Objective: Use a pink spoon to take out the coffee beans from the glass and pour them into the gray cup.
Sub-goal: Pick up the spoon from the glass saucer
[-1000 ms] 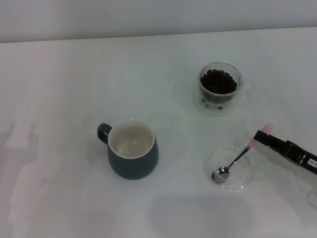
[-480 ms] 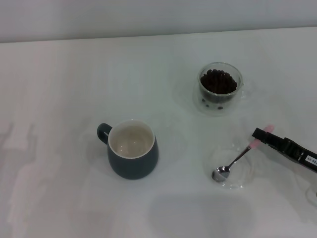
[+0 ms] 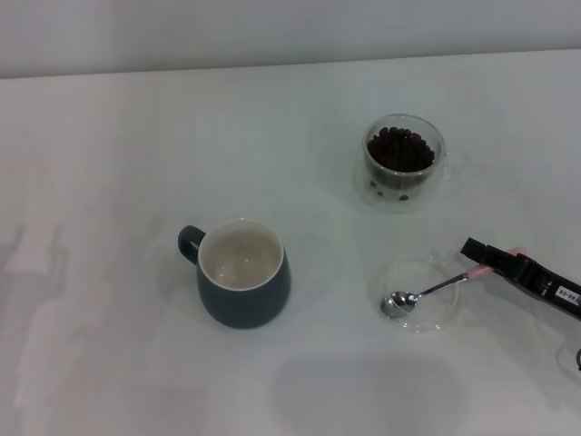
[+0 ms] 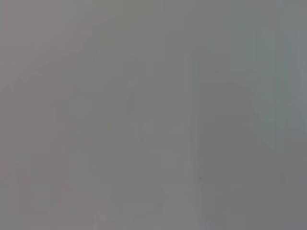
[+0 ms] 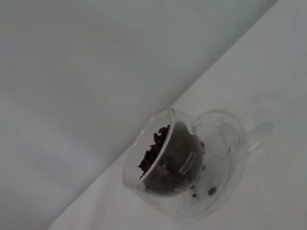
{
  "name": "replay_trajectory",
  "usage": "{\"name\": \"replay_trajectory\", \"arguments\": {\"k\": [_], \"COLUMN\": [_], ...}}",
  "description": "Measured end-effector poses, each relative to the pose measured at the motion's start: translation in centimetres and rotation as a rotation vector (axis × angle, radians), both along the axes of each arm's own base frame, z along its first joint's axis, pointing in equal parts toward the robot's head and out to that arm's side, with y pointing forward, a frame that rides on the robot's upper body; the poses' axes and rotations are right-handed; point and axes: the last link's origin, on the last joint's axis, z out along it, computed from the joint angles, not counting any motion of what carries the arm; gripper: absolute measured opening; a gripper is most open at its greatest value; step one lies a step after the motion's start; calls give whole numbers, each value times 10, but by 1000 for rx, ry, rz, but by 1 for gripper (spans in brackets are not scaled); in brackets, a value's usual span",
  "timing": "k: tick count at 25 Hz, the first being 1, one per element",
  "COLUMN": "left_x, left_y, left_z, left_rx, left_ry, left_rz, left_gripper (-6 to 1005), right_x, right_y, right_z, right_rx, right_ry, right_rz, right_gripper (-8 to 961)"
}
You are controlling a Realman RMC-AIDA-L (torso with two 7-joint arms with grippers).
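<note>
The pink spoon (image 3: 434, 289) lies with its metal bowl in a flat clear dish and its pink handle end at my right gripper (image 3: 484, 258). That gripper comes in from the right edge and is shut on the handle, a little of which sticks out behind it. The glass (image 3: 403, 162) holds a heap of dark coffee beans (image 3: 399, 150) at the back right. The right wrist view shows the glass (image 5: 182, 163) and its beans (image 5: 154, 149) too. The gray cup (image 3: 243, 272) stands left of centre, its cream inside empty, handle to the left. The left gripper is out of view.
The flat clear dish (image 3: 438, 322) sits on the white table (image 3: 118, 163) in front of the glass. A few loose beans lie in the glass's outer wall. The left wrist view shows only a plain grey surface.
My right gripper has stayed almost in place at the spoon's handle. The spoon has swung flatter and its bowl has slid a little left in the dish.
</note>
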Motion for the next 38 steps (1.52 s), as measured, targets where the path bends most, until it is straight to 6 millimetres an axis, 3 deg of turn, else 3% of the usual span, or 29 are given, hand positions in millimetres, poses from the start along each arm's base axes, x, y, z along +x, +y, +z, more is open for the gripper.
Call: {"name": "replay_trajectory", "arguments": {"k": [2, 5, 10, 27, 38], "left_x": [0, 1, 1, 0, 1], "left_y": [0, 1, 2, 2, 3], "left_z": [0, 0, -1, 1, 1], "left_rx": [0, -2, -3, -2, -1], "left_ry": [0, 0, 0, 3, 5], "left_rz": [-1, -1, -3, -1, -7], "left_gripper": [447, 447, 447, 446, 447], "right_x": [-1, -1, -3, -11, -13], "right_y": [0, 0, 1, 4, 9], "right_z": [0, 0, 2, -2, -2], "right_rx": [-1, 1, 3, -23, -28], "right_ry": [2, 0, 1, 10, -3], "right_rz": [5, 11, 30, 73, 84], "right_gripper": [268, 175, 168, 306, 334]}}
